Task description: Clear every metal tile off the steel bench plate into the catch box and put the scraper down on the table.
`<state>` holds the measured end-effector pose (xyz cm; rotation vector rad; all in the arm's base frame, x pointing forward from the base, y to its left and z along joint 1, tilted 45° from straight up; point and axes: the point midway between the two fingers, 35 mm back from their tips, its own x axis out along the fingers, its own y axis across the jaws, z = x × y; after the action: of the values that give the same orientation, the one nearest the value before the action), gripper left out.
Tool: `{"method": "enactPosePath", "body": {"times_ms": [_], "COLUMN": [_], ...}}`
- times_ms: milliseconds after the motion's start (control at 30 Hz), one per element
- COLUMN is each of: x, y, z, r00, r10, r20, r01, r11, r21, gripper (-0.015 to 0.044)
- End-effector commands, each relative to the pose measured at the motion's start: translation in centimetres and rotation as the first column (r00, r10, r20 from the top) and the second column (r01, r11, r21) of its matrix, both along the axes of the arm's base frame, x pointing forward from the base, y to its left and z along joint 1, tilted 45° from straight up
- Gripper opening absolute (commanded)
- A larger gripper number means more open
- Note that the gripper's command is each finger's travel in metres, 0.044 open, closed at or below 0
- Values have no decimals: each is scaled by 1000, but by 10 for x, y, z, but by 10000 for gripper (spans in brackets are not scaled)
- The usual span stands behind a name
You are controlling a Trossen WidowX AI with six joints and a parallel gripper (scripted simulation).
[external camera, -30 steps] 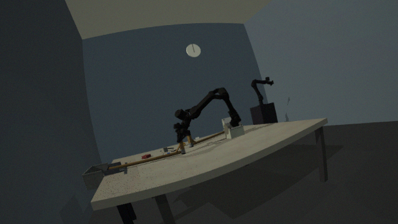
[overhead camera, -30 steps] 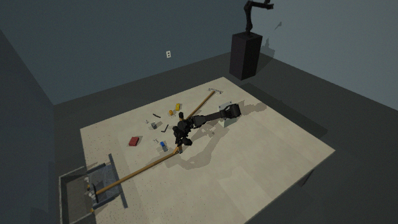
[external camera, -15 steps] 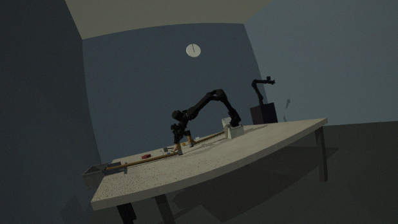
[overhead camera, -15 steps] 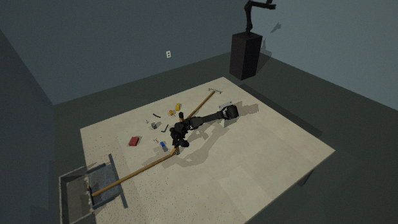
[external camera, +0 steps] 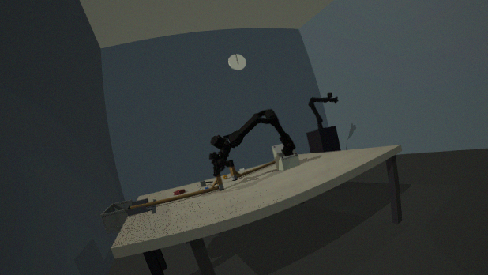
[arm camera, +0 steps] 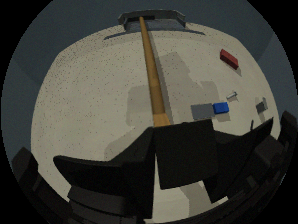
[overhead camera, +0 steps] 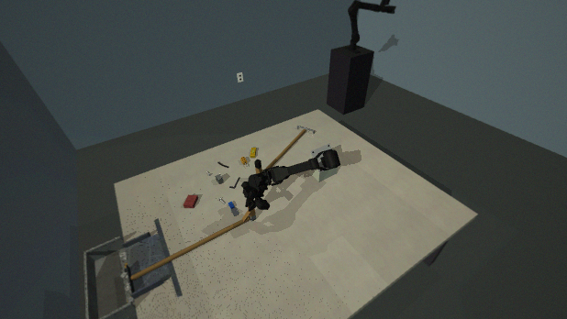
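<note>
The long scraper has a wooden handle [overhead camera: 202,242] [external camera: 178,197] [arm camera: 152,75] reaching from my gripper along the table to the plate. My gripper [overhead camera: 251,211] [external camera: 216,175] [arm camera: 168,128] is shut on its near end, low over the table. The dark scraper head [overhead camera: 130,276] is at the plate's far edge, by the box. The steel bench plate [overhead camera: 158,247] [arm camera: 172,24] has raised side rails. The grey catch box [overhead camera: 90,275] [external camera: 112,219] adjoins its far end. Small pale tiles [overhead camera: 125,262] show along that edge; whether they are on the plate or in the box is unclear.
A second wooden-handled tool [overhead camera: 289,148] lies behind my gripper, partly hidden by the arm. A red block [overhead camera: 191,201] [arm camera: 229,59], a blue block [overhead camera: 231,204] [arm camera: 221,108], a yellow block [overhead camera: 253,152] and small hardware lie beside the scraper. Another arm stands on a dark pedestal [overhead camera: 350,78].
</note>
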<state>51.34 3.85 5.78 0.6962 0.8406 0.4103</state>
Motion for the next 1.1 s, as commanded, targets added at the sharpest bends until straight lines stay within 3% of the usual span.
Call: {"method": "enactPosePath", "body": {"times_ms": [0,1067], "x": [0,-33], "y": [0,-7], "z": [1,6], "r00": [1000,1000], "r10": [0,-6], "r20": [2,5], "r01": [0,6], "r11": [1000,1000], "r21": [0,-2], "gripper": [0,0]}}
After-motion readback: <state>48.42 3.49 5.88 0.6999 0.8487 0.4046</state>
